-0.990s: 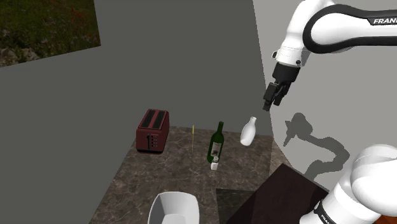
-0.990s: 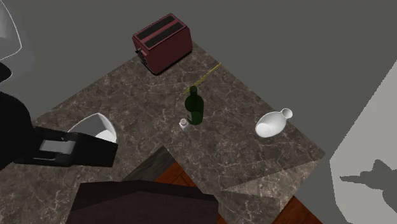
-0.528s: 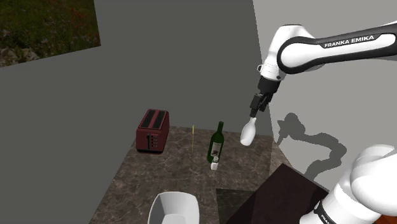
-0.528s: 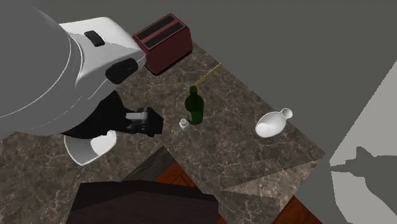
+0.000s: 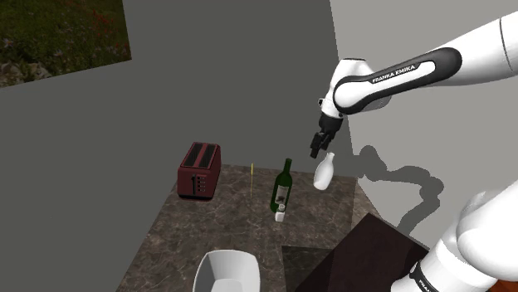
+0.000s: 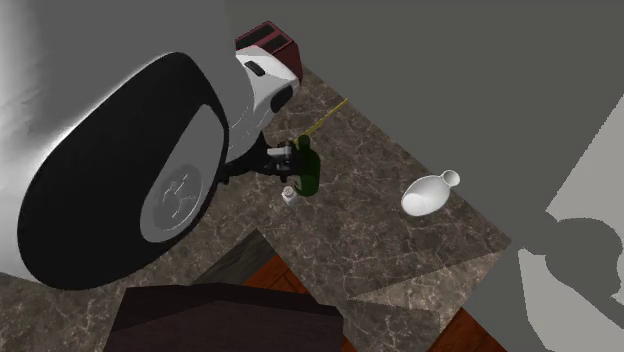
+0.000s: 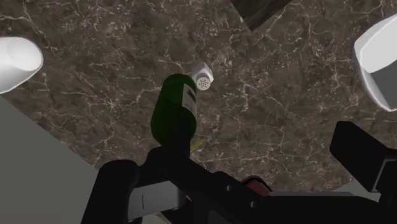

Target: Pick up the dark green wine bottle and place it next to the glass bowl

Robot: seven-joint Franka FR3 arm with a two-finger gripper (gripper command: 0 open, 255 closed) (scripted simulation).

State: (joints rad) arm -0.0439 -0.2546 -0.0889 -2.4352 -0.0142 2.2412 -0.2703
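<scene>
The dark green wine bottle [image 5: 282, 186] stands upright on the dark marbled counter [image 5: 207, 228], also seen from above [image 6: 307, 170] [image 7: 172, 109]. A white bowl [image 5: 227, 271] [image 7: 379, 56] sits near the counter's front edge. My black gripper [image 5: 317, 148] hangs in the air above the counter, up and to the shoulder view's right of the bottle's top. In the wrist view its fingers [image 7: 118, 191] stand wide apart with nothing between them, and the bottle lies ahead of them untouched.
A white vase [image 5: 324, 171] [image 6: 428, 193] [image 7: 18, 60] stands close to the bottle, a small white shaker [image 5: 280, 216] [image 6: 289, 195] at the bottle's foot. A dark red toaster [image 5: 199, 170] and a thin yellow stick [image 5: 251, 187] are toward the grey back wall. The stand [image 5: 357, 257] borders the counter.
The arm has swung toward the shoulder view's left and down, to near the bottle's top. In the second exterior view it now covers the bowl.
</scene>
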